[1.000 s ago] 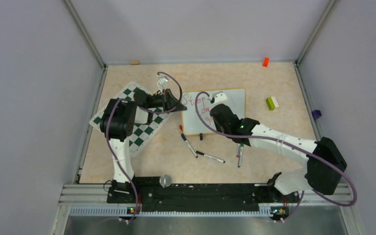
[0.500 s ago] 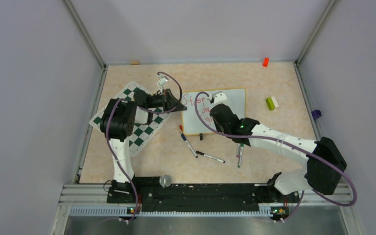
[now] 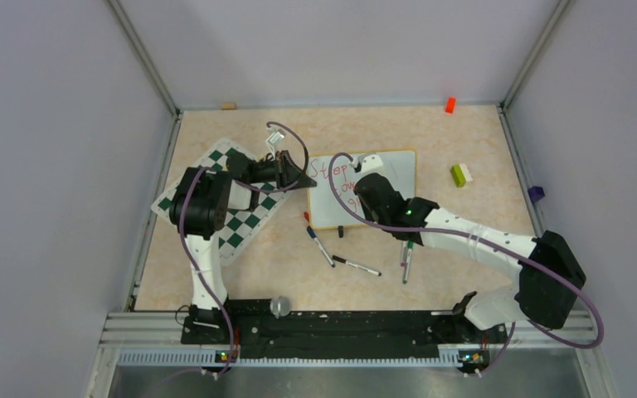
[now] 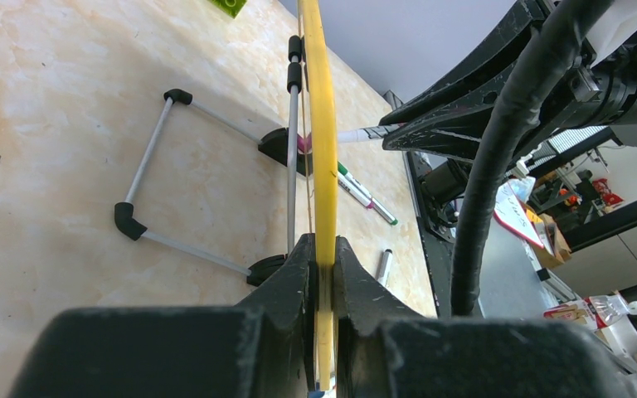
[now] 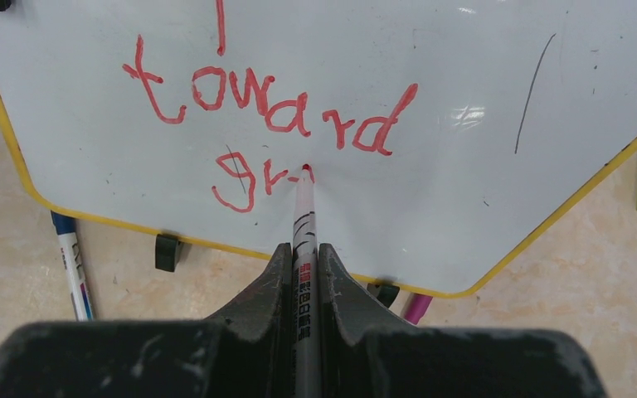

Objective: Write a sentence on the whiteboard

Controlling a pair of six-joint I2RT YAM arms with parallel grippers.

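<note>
The left arm (image 3: 201, 207) rises from the near edge of the table (image 3: 464, 137), its elbow folded high and its forearm reaching right toward the table's middle. The left gripper (image 4: 323, 253) is clamped tight on the yellow edge of the whiteboard (image 4: 320, 99). The right arm (image 3: 473, 240) bends near the right edge and stretches left and away. The right gripper (image 5: 303, 249) pinches a marker (image 5: 304, 207), jaws closed, tilted down at the board.

The whiteboard (image 5: 464, 108) has a smooth, glossy white face that catches the light. Its yellow rim could be painted wood or plastic, hard to tell from here. Its stand (image 4: 147, 153) is bare metal rod with black, rubbery-looking corner pieces. The right gripper (image 5: 303, 249) is matt black plastic, faintly grainy. The marker (image 5: 303, 207) has a smooth plastic barrel. The table (image 3: 274, 265) looks like smooth marbled laminate.
</note>
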